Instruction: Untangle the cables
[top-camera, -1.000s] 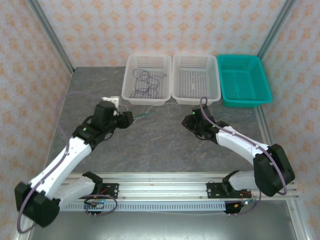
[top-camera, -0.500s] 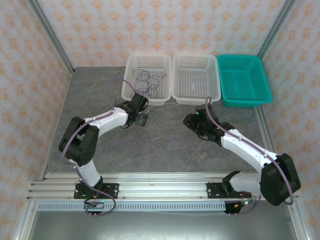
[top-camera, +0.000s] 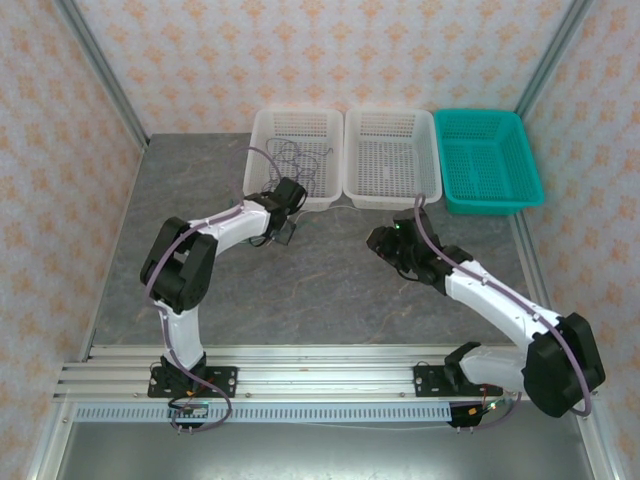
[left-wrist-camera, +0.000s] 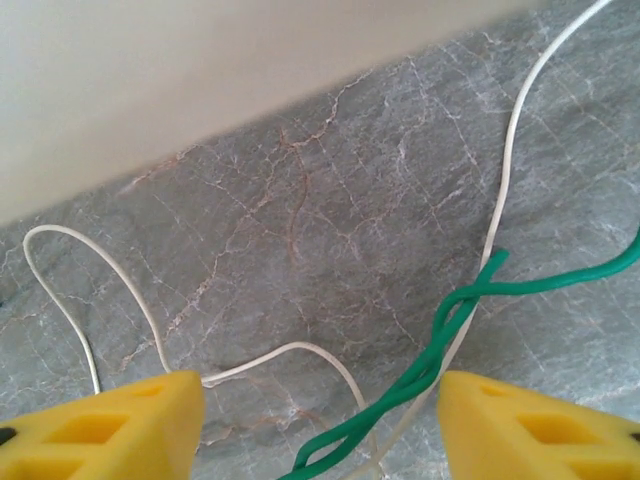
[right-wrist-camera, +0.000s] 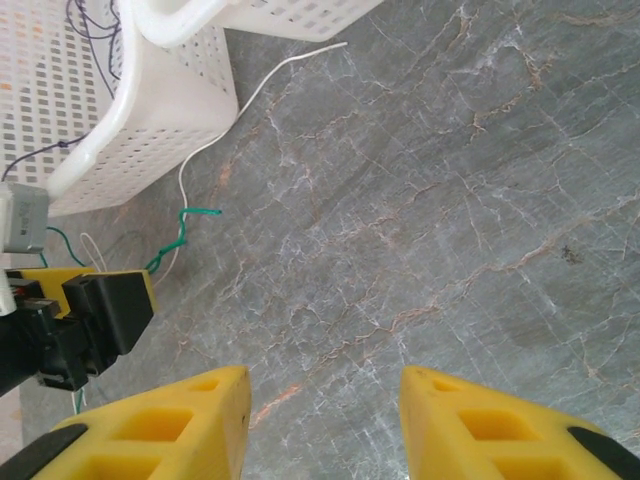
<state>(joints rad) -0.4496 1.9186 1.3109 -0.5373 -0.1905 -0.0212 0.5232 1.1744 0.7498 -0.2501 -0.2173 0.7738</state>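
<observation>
Top view. Shows three baskets in a row along the far edge of the table (top-camera: 200, 290): left white basket (top-camera: 255, 160), middle white basket (top-camera: 390, 200), teal basket (top-camera: 492, 207). Places the dark cable (top-camera: 290, 160) coiled inside the left white basket and the white cable (top-camera: 335, 207) on the table just in front of where the two white baskets meet. Puts the left gripper (top-camera: 281, 233) near the front wall of the left white basket. Puts the right gripper (top-camera: 383, 240) well apart from it, in front of the middle white basket. Gives no reading of either jaw gap at this size.

Left wrist view. Settles that: yellow fingertips (left-wrist-camera: 100, 430) stand wide apart and clamp nothing. Adds the green cable (left-wrist-camera: 455, 320), doubled and twisted on itself, lying on the table between them and clear of both. Shows the white cable crossing that twist, over or under not clear, then running off to the upper right, with a second loop at the left. Blurs a pale basket wall across the top.

Right wrist view. Shows its own fingertips (right-wrist-camera: 150, 430) released too, with only bare table between them. Looks across at the left gripper at the left border, beside the left white basket. Shows the green cable's twisted end just off that basket's wall, the white cable curving down beside it, and the dark cable inside, through the mesh.
</observation>
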